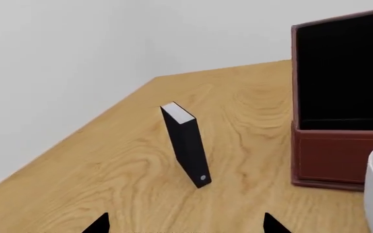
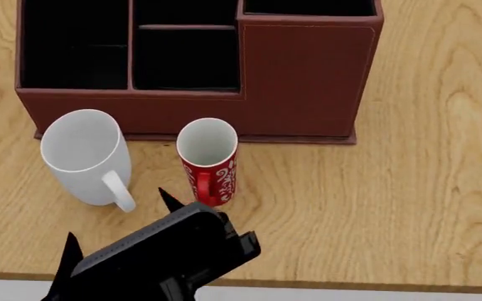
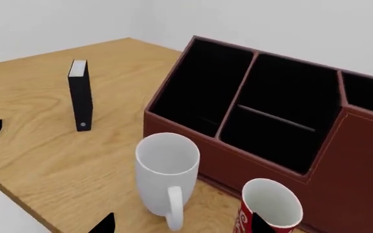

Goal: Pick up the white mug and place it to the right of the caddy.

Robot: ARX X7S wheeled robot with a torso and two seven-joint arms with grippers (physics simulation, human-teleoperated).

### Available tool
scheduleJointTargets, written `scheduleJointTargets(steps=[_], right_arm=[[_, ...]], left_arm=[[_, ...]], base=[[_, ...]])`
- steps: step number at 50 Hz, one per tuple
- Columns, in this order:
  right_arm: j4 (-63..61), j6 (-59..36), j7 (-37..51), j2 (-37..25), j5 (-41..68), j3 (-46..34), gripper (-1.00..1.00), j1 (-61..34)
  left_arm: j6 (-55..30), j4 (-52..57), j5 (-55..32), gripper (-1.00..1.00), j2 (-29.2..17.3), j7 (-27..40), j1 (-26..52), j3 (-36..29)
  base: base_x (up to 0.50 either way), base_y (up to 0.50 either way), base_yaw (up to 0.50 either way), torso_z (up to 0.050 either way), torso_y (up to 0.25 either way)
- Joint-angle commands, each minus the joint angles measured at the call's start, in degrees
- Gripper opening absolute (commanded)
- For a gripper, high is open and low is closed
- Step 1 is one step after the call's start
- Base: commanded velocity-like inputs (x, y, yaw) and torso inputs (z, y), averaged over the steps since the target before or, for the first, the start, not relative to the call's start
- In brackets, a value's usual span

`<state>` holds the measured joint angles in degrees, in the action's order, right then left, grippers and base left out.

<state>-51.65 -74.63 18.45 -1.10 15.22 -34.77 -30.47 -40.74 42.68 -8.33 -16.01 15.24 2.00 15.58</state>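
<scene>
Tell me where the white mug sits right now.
In the head view the white mug stands upright on the table's left side, just in front of the caddy, left of the red mug, handle toward the robot.

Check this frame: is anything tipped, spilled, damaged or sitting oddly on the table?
Nothing stands out. The white mug and red mug stand upright and empty in front of the caddy, which looks intact. The small black box stands on end, apart from them. No spills.

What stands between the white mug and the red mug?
Nothing: in the head view only bare table separates the white mug and the red mug.
</scene>
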Motion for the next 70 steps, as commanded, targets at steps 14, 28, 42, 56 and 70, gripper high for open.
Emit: scheduleJointTargets(steps=[14,28,42,56,70], right_arm=[[17.84,9.6,1.32,-1.36,3.81,-6.65,1.0,-9.75],[25.89,12.77,0.37,-0.83,4.18,-9.22,1.0,-14.28],[32.1,14.44,0.81,-0.17,5.56,-11.06,1.0,-16.96],[38.85,16.73,1.48,0.08,7.83,-13.09,1.0,-20.54],[46.06,19.8,1.74,0.37,10.98,-16.39,1.0,-22.52]], left_arm=[[2.5,-3.43,-0.08,1.0,-0.57,0.49,-0.78,1.95],[3.94,-4.68,-0.19,1.0,-0.47,0.65,-1.55,1.98],[4.82,-5.49,-0.33,1.0,-0.44,0.86,-1.87,1.71],[5.62,-6.22,-0.48,1.0,-0.45,1.04,-2.18,1.41],[6.5,-6.95,-0.71,1.0,-0.53,1.2,-2.59,1.46]], base=[[0.0,0.0,0.0,0.0,0.0],[0.0,0.0,0.0,0.0,0.0],[0.0,0.0,0.0,0.0,0.0],[0.0,0.0,0.0,0.0,0.0],[0.0,0.0,0.0,0.0,0.0]])
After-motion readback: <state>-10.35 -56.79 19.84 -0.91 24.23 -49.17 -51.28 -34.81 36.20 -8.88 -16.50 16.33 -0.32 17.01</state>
